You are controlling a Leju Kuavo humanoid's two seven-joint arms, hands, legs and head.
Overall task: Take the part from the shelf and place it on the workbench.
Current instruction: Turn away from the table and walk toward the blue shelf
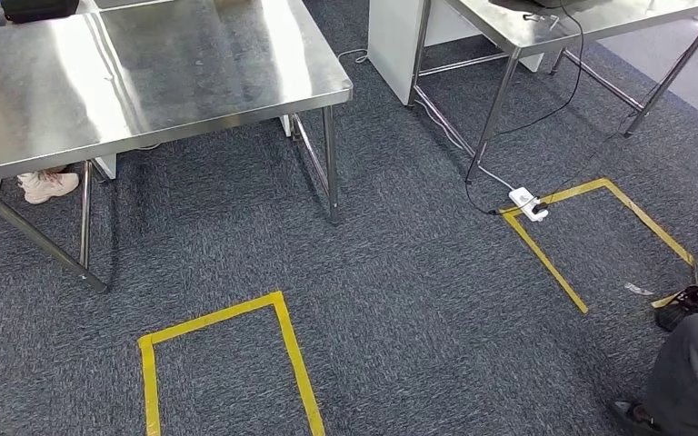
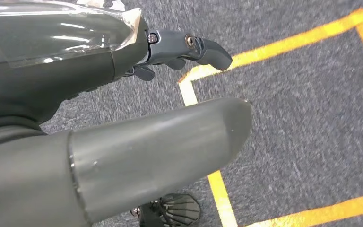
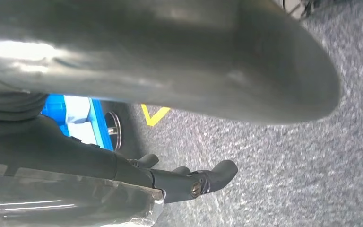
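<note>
Left hand [image 2: 99, 94] was seen hanging over the carpet [image 1: 400, 300], thumb and fingers spread apart and nothing held. The right hand [image 3: 90, 158] was likewise loosely spread and empty; behind it a blue object [image 3: 59, 111] with a round metal disc was glimpsed, and whether this was the part could not be told.

Two steel tables were counted: a large one [image 1: 145, 73] at the near left and a second [image 1: 591, 23] at the far right; which served as the workbench could not be told. Two yellow tape outlines were marked on the carpet, one [image 1: 282, 336] in front of the large table and one [image 1: 545, 263] to the right. One person's grey-trousered leg [image 1: 695, 372] was noted at the right edge. One pale shoe [image 1: 47, 185] was seen under the large table, and one white power strip [image 1: 527, 203] lay at the corner of the right outline.
</note>
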